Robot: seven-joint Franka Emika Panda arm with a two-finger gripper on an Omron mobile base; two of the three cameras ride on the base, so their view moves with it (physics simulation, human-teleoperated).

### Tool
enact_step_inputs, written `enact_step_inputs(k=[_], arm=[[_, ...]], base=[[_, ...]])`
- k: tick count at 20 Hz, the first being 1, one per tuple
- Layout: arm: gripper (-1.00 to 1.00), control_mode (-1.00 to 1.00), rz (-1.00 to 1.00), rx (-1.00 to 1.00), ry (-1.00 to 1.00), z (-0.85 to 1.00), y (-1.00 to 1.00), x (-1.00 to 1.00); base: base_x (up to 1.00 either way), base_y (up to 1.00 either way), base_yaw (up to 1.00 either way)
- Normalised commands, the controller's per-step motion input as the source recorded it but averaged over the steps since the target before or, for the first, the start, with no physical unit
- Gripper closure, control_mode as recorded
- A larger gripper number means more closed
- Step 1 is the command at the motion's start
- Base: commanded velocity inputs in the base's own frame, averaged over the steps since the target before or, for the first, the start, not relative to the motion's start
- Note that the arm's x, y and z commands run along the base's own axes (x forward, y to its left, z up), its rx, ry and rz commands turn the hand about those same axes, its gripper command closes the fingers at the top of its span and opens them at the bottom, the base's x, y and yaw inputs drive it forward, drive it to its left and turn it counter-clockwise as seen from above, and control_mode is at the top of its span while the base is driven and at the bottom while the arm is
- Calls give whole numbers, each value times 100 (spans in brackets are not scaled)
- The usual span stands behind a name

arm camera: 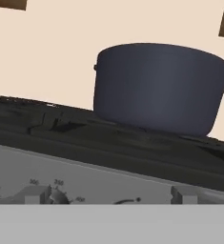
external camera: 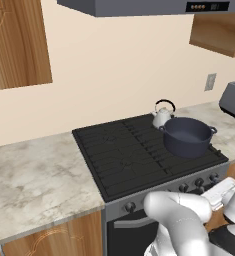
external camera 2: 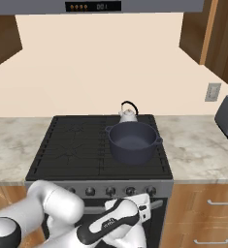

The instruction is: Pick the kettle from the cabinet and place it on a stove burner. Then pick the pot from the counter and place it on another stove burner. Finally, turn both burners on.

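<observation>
From my remote seat the pot (arm camera: 158,88) sits on a front stove burner (external camera: 139,160) just above and beyond my claw, kettle (external camera 2: 128,114) tucked right behind it, while the claw hangs wide open and empty by the knobs (external camera 2: 110,191).

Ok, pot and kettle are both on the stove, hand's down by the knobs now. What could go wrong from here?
1. The knobs sit close together in one row and look alike; the hand could easily turn one that feeds an empty burner rather than those under the pot and kettle.
2. The hand view looks across the front panel at a tilt, with the knobs at its bottom edge, so lining up on one may be off.
3. The kettle stands right behind the pot; a bump could shift both.
</observation>
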Motion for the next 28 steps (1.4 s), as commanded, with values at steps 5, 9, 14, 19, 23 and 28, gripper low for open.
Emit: enact_step_inputs(k=[5,9,14,19,23,28], arm=[[-100,-100,0,3,0,-16,-11,9],[-100,-100,0,3,0,-22,-11,0],[-100,-100,0,3,0,-19,-2,1],[-100,-100,0,3,0,-11,0,8],[-100,-100,0,5,0,-7,0,16],[-100,-100,0,4,0,-4,0,19]], base=[[0,0,0],[0,0,0],[0,0,0],[0,0,0],[0,0,0],[0,0,0]])
